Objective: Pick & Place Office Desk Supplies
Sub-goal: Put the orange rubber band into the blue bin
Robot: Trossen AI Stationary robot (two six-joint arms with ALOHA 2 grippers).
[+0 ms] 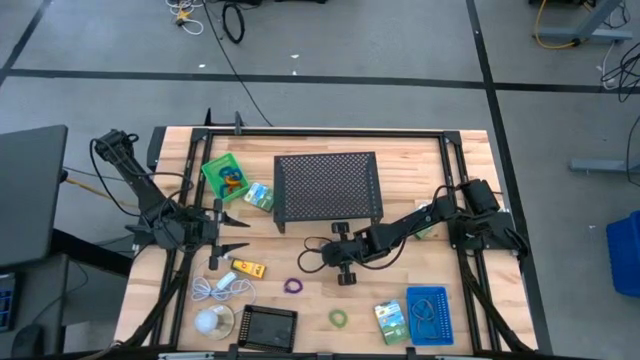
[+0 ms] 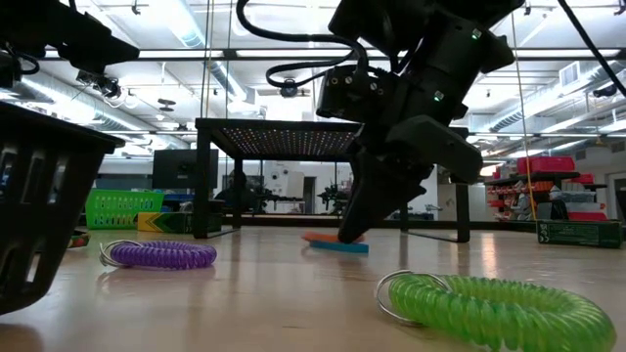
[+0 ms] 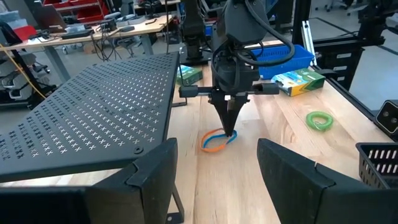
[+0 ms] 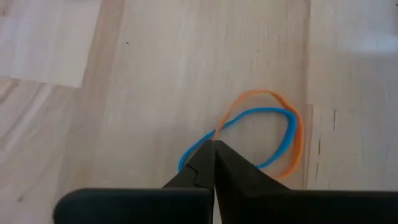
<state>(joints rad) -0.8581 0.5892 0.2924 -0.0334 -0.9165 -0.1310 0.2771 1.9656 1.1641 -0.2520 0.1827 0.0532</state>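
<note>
High view: pale wooden table [image 1: 300,270] on a grey floor marked with dark tape lines; cables lie on the floor beyond it.

Items on the table:
- Black perforated stand [image 1: 327,186], centre rear.
- Green tray [image 1: 224,175] with a packet [image 1: 259,196] just beside it, left rear.
- Yellow block [image 1: 248,268], white cable [image 1: 222,289] and white ball [image 1: 211,321], left front.
- Black tray [image 1: 268,327], front edge.
- Purple loop [image 1: 293,287] and green loop [image 1: 339,318], centre front, apart from each other.
- Second packet [image 1: 392,322] beside a blue tray [image 1: 428,315], right front.
- Blue and orange bands [image 4: 273,134], thin, overlapping, flat on the wood in front of the stand.

Right gripper [image 4: 214,149]: down at the table, fingers pressed together, pinching the edge of the orange band.
Left gripper [image 1: 235,233]: over the left side, fingers apart, holding nothing.

Low view: open workshop behind, with ceiling strip lights, shelving and red bins.
</note>
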